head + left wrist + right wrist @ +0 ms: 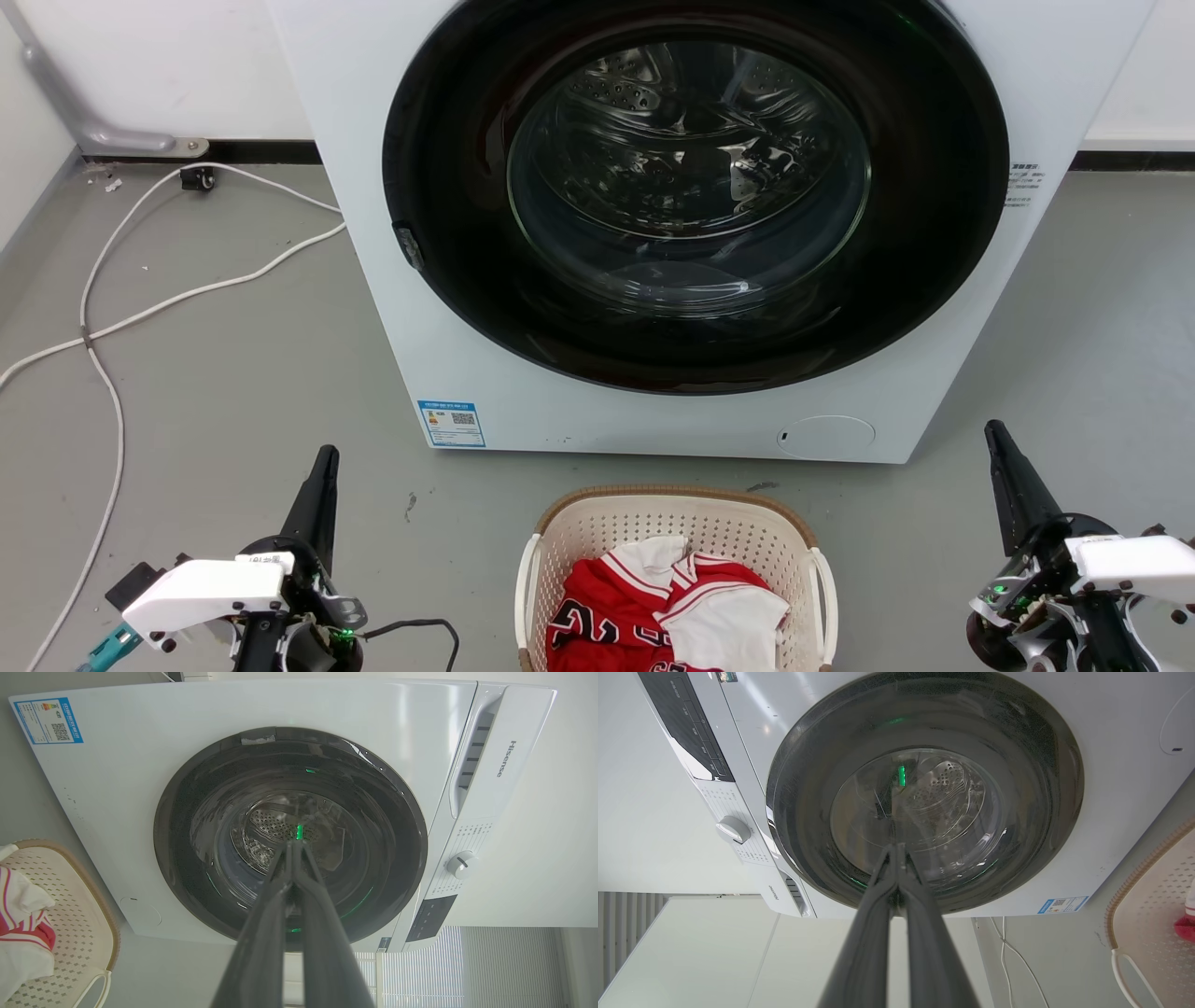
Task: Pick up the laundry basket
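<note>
We see a white washing machine (653, 233) filling the upper centre of the head view, its round dark door shut. It stands on a grey floor (243, 392). The laundry basket (672, 491) sits on that floor at bottom centre, just in front of the machine, upright, between the two hands and apart from both. In the left wrist view it shows at lower left (79, 933), in the right wrist view at the right edge (1157, 905). Red and white clothes (616, 597) lie inside it. The left hand (326, 457) is at lower left and the right hand (993, 431) at lower right. On both, the fingers are pressed together with nothing between them, as both wrist views confirm (294, 843) (894, 847). A white cable (187, 299) runs across the floor at upper left.
</note>
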Robot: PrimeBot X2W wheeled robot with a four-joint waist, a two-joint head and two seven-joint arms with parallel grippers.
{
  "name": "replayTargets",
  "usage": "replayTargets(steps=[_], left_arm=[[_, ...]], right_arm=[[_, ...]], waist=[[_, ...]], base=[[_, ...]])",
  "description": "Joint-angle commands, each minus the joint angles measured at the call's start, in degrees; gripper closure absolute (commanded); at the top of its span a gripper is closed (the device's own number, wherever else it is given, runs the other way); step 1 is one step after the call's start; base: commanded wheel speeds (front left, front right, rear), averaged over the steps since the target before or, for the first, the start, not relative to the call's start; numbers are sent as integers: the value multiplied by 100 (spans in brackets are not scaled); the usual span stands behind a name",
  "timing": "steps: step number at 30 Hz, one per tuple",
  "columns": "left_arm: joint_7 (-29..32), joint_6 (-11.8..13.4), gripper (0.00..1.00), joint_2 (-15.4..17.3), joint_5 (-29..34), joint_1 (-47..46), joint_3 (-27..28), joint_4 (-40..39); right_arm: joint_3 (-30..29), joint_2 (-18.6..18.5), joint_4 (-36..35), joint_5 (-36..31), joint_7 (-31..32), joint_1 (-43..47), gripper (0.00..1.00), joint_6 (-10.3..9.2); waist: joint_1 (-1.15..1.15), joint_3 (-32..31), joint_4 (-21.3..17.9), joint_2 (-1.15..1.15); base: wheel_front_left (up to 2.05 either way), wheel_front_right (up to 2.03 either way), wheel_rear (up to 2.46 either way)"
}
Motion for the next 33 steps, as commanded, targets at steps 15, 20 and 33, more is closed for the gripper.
replayTargets(steps=[15, 20, 33], left_arm=[[40, -12, 100, -13, 31, -57, 30, 7], [44, -12, 100, -15, 31, -58, 34, 7], [22, 1, 0, -44, 12, 152, -4, 169]], right_arm=[[-7, -3, 4, 5, 13, -68, 100, 0], [-7, -3, 4, 5, 13, -68, 100, 0], [13, 26, 165, -10, -12, 158, 0, 0]], waist=[[0, 0, 0, 0], [0, 0, 0, 0], [0, 1, 0, 0]], base=[[0, 0, 0], [0, 0, 0], [0, 0, 0]])
